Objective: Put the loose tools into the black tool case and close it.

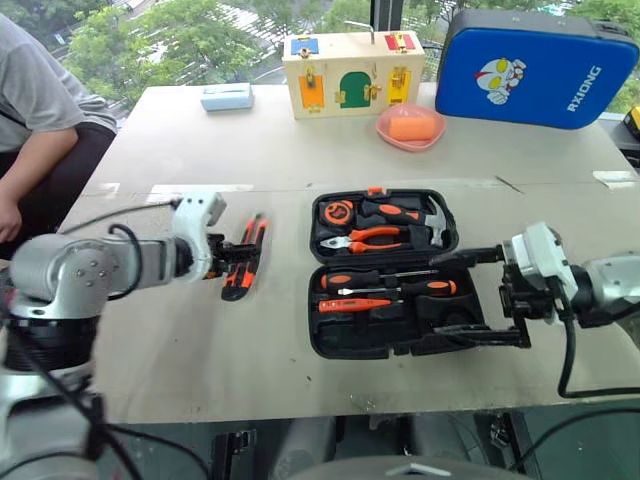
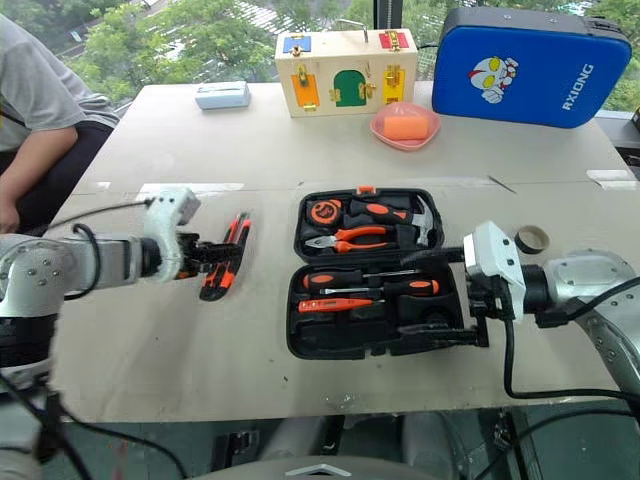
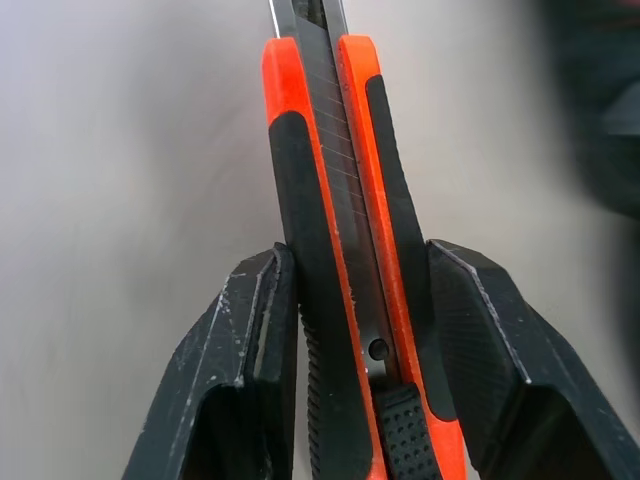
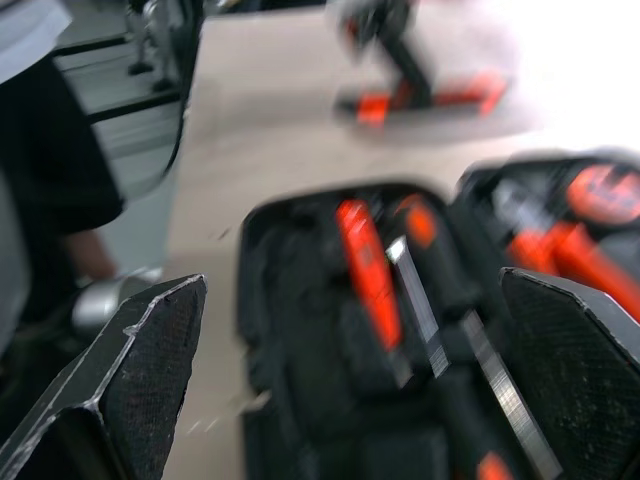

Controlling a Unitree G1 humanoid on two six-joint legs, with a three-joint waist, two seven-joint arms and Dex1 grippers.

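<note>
The black tool case (image 1: 314, 330) lies open in the middle of the table. Its near half holds two black-and-orange screwdrivers (image 1: 385, 278) and a slim orange tester screwdriver (image 1: 355, 305). To the left of the case is the black-and-orange utility knife (image 1: 246, 255), and my left gripper (image 1: 218, 262) is shut on its handle. The left wrist view shows both fingers pressed on the knife (image 3: 345, 250); I cannot tell whether it is off the table. My right gripper (image 2: 440, 296) stands open at the case's right edge, holding nothing. A small tape roll (image 2: 531, 239) lies right of the case.
Pliers (image 1: 365, 238), a hammer and a tape measure fill the case's far half. At the back stand a blue case (image 1: 535, 68), a wooden latch box (image 1: 347, 72), a pink dish (image 1: 410, 128) and a pale blue box (image 1: 227, 96). A person (image 1: 40, 120) sits at the far left.
</note>
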